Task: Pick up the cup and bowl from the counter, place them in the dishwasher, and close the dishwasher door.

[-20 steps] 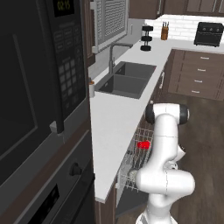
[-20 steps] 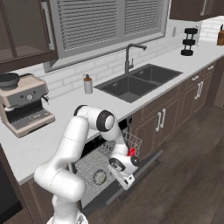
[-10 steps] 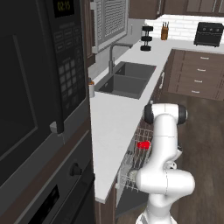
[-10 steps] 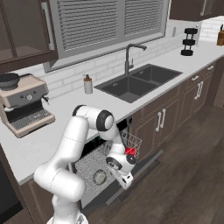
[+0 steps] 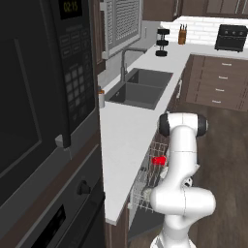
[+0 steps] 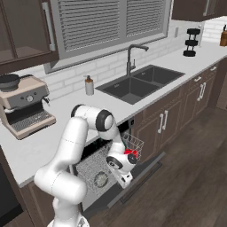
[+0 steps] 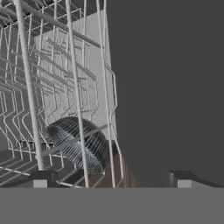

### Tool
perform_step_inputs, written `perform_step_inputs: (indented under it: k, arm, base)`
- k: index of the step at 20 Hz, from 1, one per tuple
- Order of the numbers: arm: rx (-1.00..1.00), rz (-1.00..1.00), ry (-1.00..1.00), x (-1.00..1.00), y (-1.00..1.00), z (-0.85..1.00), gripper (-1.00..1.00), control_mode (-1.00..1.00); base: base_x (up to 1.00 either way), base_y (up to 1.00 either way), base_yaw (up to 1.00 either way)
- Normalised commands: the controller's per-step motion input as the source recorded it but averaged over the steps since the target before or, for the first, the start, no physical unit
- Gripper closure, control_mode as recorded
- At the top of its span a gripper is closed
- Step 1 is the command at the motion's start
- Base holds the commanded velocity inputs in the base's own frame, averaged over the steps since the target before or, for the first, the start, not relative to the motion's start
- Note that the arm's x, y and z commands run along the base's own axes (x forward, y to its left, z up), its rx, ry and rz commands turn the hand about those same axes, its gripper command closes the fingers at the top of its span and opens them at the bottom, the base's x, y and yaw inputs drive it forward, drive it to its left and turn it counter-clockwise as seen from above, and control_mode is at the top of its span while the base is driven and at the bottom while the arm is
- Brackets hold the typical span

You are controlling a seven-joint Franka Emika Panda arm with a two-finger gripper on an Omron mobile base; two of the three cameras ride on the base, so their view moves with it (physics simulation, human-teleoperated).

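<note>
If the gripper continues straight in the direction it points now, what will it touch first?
Most likely the wire rack of the dishwasher: the open gripper faces its white wires. The grey bowl lies just behind them. Depth is unclear, so which wire is uncertain.

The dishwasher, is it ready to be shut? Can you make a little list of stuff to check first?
1. Cup in the white rack: ok.
2. Bowl in the rack: ok, it lies behind the wires in the hand view.
3. Claw open and holding nothing: ok.
4. Claw out of the rack: not ok, its tips sit right at the wires.
5. Dishwasher door closed: not ok, it hangs open and down.
6. Rack pushed fully in: cannot tell.
</note>
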Motion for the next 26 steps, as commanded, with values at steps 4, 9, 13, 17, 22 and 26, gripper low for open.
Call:
perform_step_inputs:
  k: [4,9,13,17,22,26]
  arm:
    - [0.00,0.00,0.00,0.48,0.49,0.07,-1.00,-1.00]
    - [0.00,0.00,0.02,0.57,0.37,-0.11,-1.00,-1.00]
    - [0.00,0.00,0.03,0.46,0.23,-0.37,-1.00,-1.00]
    - [0.09,0.05,0.01,0.39,0.25,-0.44,-1.00,-1.00]
    - [0.25,0.11,0.00,0.31,0.38,-0.24,-1.00,-1.00]
    - [0.33,0.12,0.00,0.19,0.54,-0.08,-1.00,-1.00]
  base:
    - [0.00,0.00,0.00]
    - [0.00,0.00,0.00]
    - [0.00,0.00,0.00]
    - [0.00,0.00,0.00]
    - [0.00,0.00,0.00]
    - [0.00,0.00,0.00]
